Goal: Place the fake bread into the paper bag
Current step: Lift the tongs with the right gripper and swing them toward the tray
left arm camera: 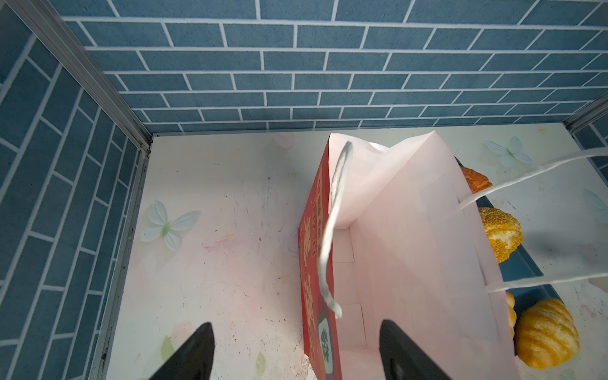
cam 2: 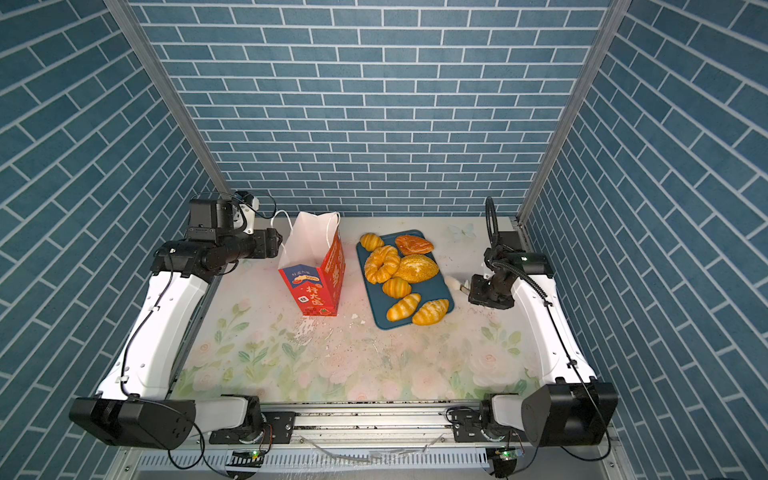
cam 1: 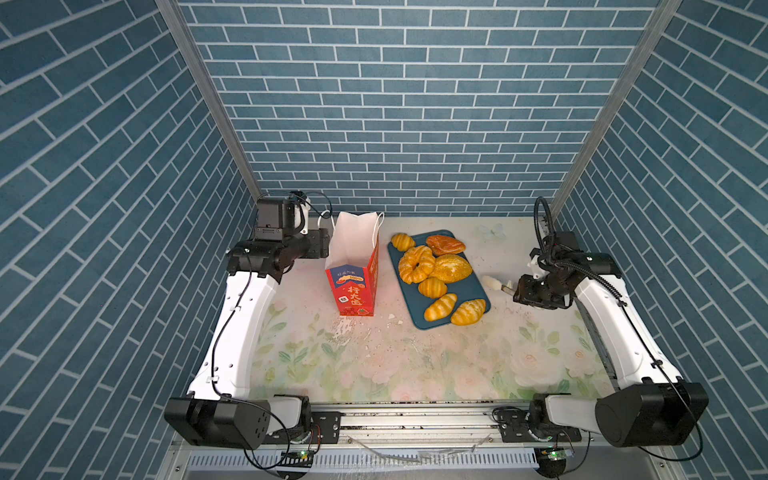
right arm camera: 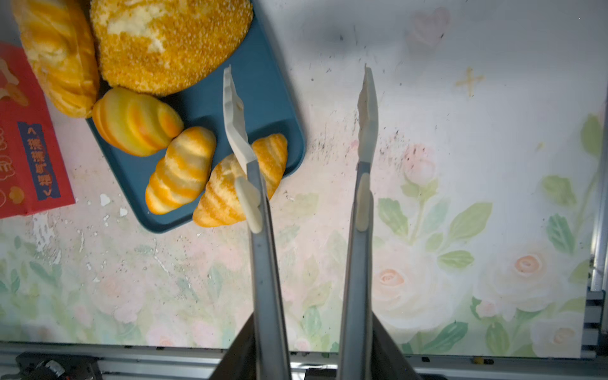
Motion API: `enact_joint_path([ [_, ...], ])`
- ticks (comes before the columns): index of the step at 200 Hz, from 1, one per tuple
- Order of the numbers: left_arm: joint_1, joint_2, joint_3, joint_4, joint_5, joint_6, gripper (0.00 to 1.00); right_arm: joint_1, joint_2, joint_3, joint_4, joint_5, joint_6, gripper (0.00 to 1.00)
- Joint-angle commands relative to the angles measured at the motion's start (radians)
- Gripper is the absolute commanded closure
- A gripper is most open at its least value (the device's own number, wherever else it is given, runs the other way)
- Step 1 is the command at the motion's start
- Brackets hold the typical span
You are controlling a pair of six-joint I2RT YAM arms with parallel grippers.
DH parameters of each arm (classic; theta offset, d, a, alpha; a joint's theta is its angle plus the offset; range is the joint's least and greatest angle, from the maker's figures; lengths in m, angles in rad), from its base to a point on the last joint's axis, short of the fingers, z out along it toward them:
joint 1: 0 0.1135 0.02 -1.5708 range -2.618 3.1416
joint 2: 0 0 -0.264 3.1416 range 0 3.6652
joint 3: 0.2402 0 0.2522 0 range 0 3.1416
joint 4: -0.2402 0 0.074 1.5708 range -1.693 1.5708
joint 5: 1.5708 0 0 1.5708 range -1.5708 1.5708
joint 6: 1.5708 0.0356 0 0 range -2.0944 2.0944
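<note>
**A:** Where is the fake bread (cam 1: 453,268)?

**B:** All seven pieces lie packed together on the teal tray (cam 1: 468,289). A croissant (cam 1: 467,311) at the tray's near right corner overhangs the rim.

**A:** And the paper bag (cam 1: 353,286)?

**B:** It stands upright just left of the tray, not touching it, with its mouth open. One white cord handle (left arm camera: 329,230) droops across the opening. White flecks (cam 1: 345,328) litter the table (cam 1: 415,365) nearer than the tray, by the bag's foot.

**A:** What about the grippers?

**B:** The right gripper (right arm camera: 312,329), just right of the tray, is clamped on a pair of tongs (right arm camera: 263,263). The tongs' pale tips (right arm camera: 232,108) stand parted. One lies over the tray's right edge and the other over bare table. The left gripper (left arm camera: 296,324) is on the far side of the bag from the tray. Its fingers (left arm camera: 197,355) are spread wide, and the bag's red wall lies beyond them.

**A:** Is anything unclear?

**B:** I cannot tell whether those fingers touch the bag. In both top views the wrist hides them. In the left wrist view the bag covers most of the tray. One tong arm crosses in front of the corner croissant in the right wrist view.
</note>
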Motion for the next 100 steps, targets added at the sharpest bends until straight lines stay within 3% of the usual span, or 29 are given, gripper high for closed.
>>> enact_joint_path([
  [1, 0.006, -0.008, 0.003, 0.025, 0.006, 0.006, 0.2, 0.051, -0.034, 0.004, -0.125, -0.031, 0.056, 0.53],
  [47, 0.006, -0.01, -0.013, 0.037, 0.011, 0.004, 0.2, 0.118, -0.07, -0.005, -0.204, -0.066, 0.102, 0.54],
  [100, 0.006, -0.02, -0.027, 0.044, 0.019, 0.001, 0.2, 0.153, -0.051, -0.039, -0.161, -0.103, 0.121, 0.54],
])
